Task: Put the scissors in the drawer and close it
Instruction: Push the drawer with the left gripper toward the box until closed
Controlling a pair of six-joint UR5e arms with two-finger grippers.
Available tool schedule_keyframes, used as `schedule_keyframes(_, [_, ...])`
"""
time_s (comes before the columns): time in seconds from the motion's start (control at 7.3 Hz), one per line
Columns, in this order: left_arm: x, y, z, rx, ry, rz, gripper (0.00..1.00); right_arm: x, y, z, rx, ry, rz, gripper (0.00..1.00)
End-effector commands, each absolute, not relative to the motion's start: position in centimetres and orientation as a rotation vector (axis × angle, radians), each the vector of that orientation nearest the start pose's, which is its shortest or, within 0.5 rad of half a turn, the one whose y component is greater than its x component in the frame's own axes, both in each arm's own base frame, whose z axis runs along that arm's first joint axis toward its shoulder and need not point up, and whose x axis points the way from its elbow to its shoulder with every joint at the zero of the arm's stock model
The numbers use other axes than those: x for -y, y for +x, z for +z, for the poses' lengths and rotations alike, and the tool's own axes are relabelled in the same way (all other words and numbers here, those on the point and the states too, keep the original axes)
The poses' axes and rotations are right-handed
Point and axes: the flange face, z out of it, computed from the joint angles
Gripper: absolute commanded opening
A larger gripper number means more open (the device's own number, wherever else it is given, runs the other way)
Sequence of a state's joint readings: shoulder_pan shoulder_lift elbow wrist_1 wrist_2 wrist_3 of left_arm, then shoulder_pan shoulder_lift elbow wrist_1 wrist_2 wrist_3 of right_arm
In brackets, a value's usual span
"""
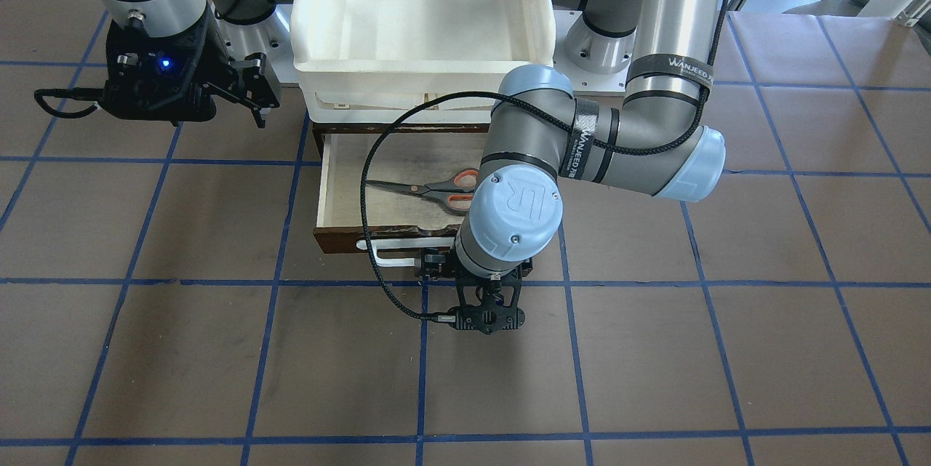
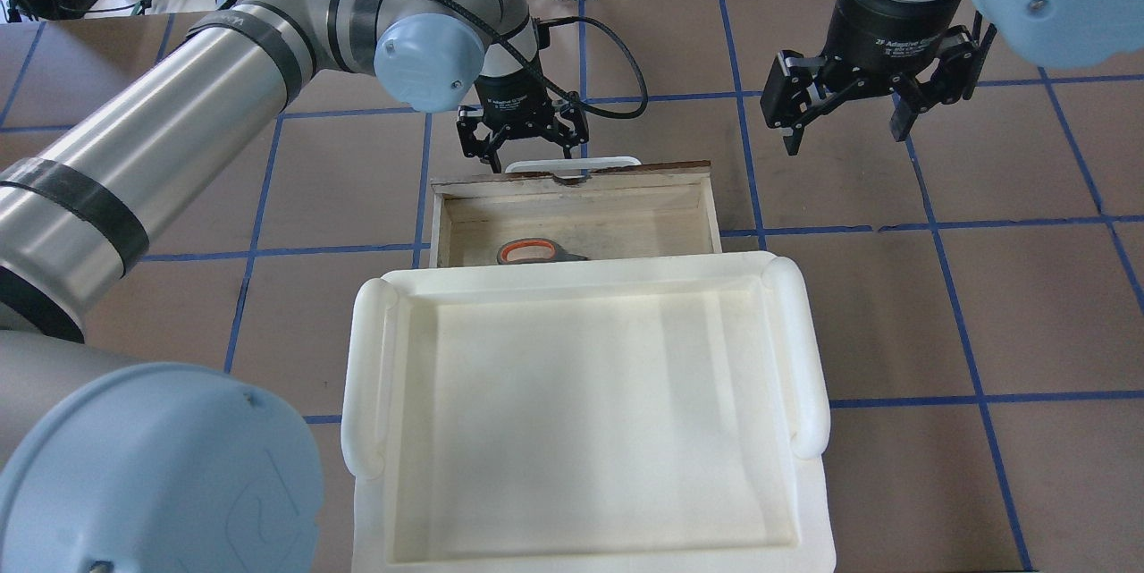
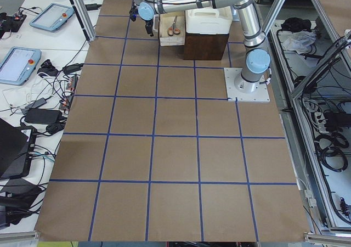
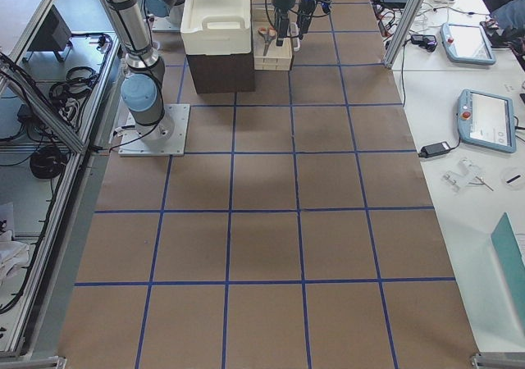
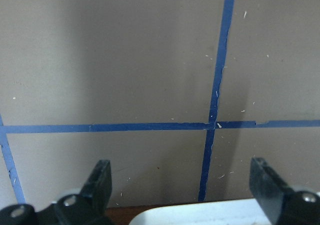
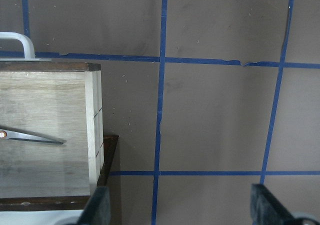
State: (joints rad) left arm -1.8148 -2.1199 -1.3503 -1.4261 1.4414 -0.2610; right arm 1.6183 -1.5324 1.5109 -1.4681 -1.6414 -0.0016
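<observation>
The scissors (image 1: pixel 425 190) lie flat in the open drawer (image 2: pixel 572 224), blades pointing to the robot's right and loops to its left. The drawer stands near the robot's edge of the table (image 2: pixel 894 305), between the two arm bases. The left tool (image 2: pixel 534 153) hangs just beyond the drawer's white handle (image 2: pixel 572 164), on the side toward the far edge. Its fingers are spread and hold nothing, with the drawer front between it and the scissors. The left arm's wrist reaches across over the drawer and covers part of the loops in the front view. The right tool (image 2: pixel 845 130) hangs off the drawer's right end, also spread and holding nothing. A white tray (image 2: pixel 357 376) sits above the drawer's back.
</observation>
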Motion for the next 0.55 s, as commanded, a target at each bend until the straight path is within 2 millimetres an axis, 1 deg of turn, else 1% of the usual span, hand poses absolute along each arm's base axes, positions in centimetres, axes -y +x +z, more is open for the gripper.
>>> schedule_keyframes(0.0, [61.2,-30.5,28.2,-3.194,-0.043,0.366,1.00,49.3,15.0,48.8,-3.212,-0.084,0.130,1.00])
schedule_keyframes(0.27, [60.2,-30.2,28.9,-3.185,-0.043,0.396,1.00,49.3,15.0,48.6,-3.212,-0.081,0.138,1.00])
schedule_keyframes(0.41, [59.5,-30.0,29.8,-3.175,-0.035,0.429,1.00,49.1,15.0,48.2,-3.212,-0.077,0.150,1.00])
